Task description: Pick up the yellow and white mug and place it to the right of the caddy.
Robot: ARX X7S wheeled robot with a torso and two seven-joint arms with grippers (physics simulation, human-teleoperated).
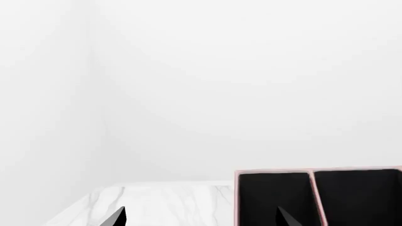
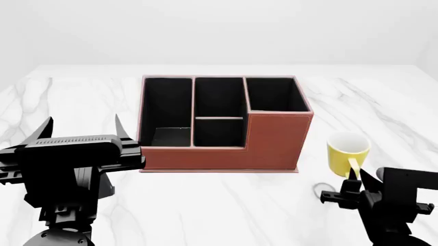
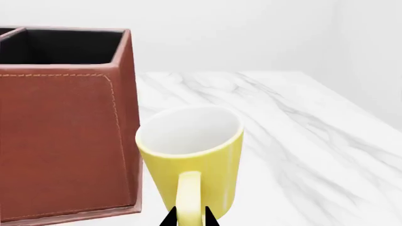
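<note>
A: While the mug point(image 2: 348, 154) is held upright at the right of the head frame, what is it made of?

B: Smooth and glossy, a short yellow cylinder with a white inside and rim. It is held above the marble table point(image 2: 226, 205), white with grey veins, just beside the caddy point(image 2: 226, 120) at frame centre. Its loop handle point(image 3: 187, 197) faces the camera.

A: And the caddy?

B: Boxy, reddish-brown like stitched leather, with black-lined compartments; its right rear section stands taller.

A: The right gripper point(image 2: 357, 179)?

B: Low at the lower right of the frame, its black fingertips on either side of the handle. They stand close together and pinch it.

A: The left one?

B: The left gripper point(image 2: 82, 128) is raised at the left of the frame, jaws spread wide, holding nothing. Its wrist camera shows two dark fingertips point(image 1: 116, 217) far apart, over the table edge and the caddy's compartments.
</note>
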